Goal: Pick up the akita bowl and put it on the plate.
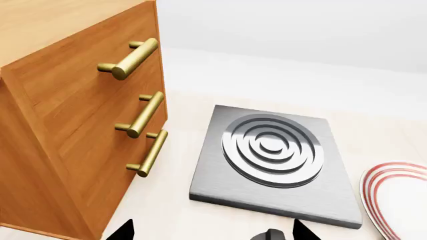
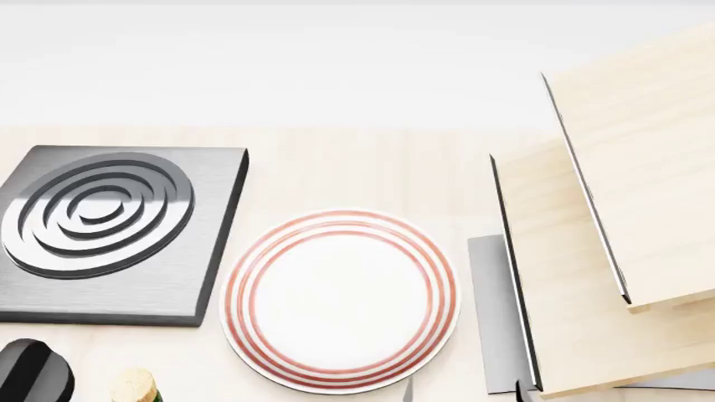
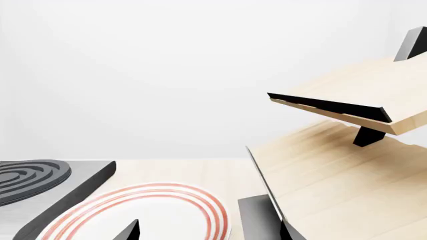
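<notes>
A: Item: akita bowl, loc?
B: Not in any view; I can't give bearing or nearer arm. Plate (image 2: pixel 341 300) centre, beside burner (image 2: pixel 106 230). Both grippers: tips barely visible, jaw state can't tell.

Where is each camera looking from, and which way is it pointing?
Head view: high up, looking down at the plate, the burner and a pale wooden rack; hardly any robot shows.
Left wrist view: on the left arm, facing the burner and a wooden cabinet; dark fingertips show.
Right wrist view: low on the right arm, facing the plate and rack; fingertips show.
All three share the plate and burner.
</notes>
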### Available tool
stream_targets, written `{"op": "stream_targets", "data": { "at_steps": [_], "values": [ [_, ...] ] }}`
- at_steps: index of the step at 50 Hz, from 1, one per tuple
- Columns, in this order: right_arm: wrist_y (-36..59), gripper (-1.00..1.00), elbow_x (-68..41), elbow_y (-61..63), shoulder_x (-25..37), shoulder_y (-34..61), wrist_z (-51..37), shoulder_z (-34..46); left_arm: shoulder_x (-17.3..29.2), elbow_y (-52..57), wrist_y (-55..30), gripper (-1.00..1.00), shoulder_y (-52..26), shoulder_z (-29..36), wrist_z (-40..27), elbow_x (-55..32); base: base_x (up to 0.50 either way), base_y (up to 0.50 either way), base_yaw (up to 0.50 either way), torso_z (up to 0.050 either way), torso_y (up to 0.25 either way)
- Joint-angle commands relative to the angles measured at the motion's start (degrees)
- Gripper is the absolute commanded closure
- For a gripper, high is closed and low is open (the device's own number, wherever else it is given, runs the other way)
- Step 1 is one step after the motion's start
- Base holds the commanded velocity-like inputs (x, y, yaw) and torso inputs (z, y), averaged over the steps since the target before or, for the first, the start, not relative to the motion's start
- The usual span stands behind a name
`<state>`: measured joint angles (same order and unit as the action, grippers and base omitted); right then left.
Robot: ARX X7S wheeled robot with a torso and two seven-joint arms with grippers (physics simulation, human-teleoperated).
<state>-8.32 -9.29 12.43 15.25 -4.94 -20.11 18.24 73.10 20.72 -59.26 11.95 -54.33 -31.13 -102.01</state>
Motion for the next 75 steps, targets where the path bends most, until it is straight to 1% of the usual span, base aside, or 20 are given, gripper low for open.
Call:
{"op": "stream_targets", "data": {
  "at_steps": [1,8,17,27,36,43,51,57,62,66,69,75],
  "values": [
    [-0.1,-1.00,-0.1,-0.6,0.1,0.3,-0.1,0.4,-0.5,0.3,1.1,-1.00,1.0,3.8,1.3,3.2,0.00,0.00,0.00,0.000,0.000],
    [-0.3,-1.00,-0.1,-1.0,0.1,0.4,-0.1,0.7,-0.8,0.8,1.3,-1.00,1.4,5.4,1.3,4.0,0.00,0.00,0.00,0.000,0.000],
    [-0.5,-1.00,-0.2,-1.1,0.3,0.4,-0.3,0.8,-1.8,2.2,-2.2,-1.00,2.3,2.5,1.1,3.3,0.00,0.00,0.00,0.000,0.000],
    [-0.4,-1.00,-0.2,-1.3,0.3,0.5,-0.6,1.1,-3.6,3.7,-7.2,-1.00,4.1,-1.3,3.7,5.2,0.00,0.00,0.00,0.000,0.000],
    [-0.5,-1.00,-0.3,-1.7,0.4,0.7,-0.7,1.2,-5.2,3.6,-9.1,-1.00,5.1,-2.7,5.7,7.6,0.00,0.00,0.00,0.000,0.000],
    [-0.4,-1.00,-0.3,-1.9,0.4,0.9,-0.9,1.4,-6.7,4.5,-9.7,-1.00,6.2,-2.4,8.1,10.4,0.00,0.00,0.00,0.000,0.000],
    [-0.7,-1.00,-0.4,-2.6,0.4,1.2,-0.8,1.7,-7.3,5.9,-12.6,-1.00,7.9,-4.6,10.0,11.8,0.00,0.00,0.00,0.000,0.000],
    [-0.6,-1.00,-0.4,-2.5,0.5,1.1,-1.0,1.9,-7.4,6.5,-12.4,-1.00,8.3,-3.1,11.3,13.2,0.00,0.00,0.00,0.000,0.000],
    [-0.5,-1.00,-0.5,-2.4,0.6,1.2,-1.1,1.9,-7.1,6.5,-12.7,-1.00,8.3,-3.1,10.5,12.4,0.00,0.00,0.00,0.000,0.000],
    [-0.6,-1.00,-0.5,-2.5,0.7,1.2,-1.2,2.0,-7.5,7.4,-13.6,-1.00,9.0,-3.4,11.0,12.9,0.00,0.00,0.00,0.000,0.000],
    [-0.7,-1.00,-0.5,-2.9,0.6,1.3,-1.2,2.1,-8.3,8.4,-14.4,-1.00,10.0,-4.3,13.3,14.3,0.00,0.00,0.00,0.000,0.000],
    [-0.9,-1.00,-0.5,-3.3,0.6,1.5,-1.3,2.2,-8.9,8.7,-14.6,-1.00,10.4,-3.9,13.3,14.5,0.00,0.00,0.00,0.000,0.000]
  ]
}}
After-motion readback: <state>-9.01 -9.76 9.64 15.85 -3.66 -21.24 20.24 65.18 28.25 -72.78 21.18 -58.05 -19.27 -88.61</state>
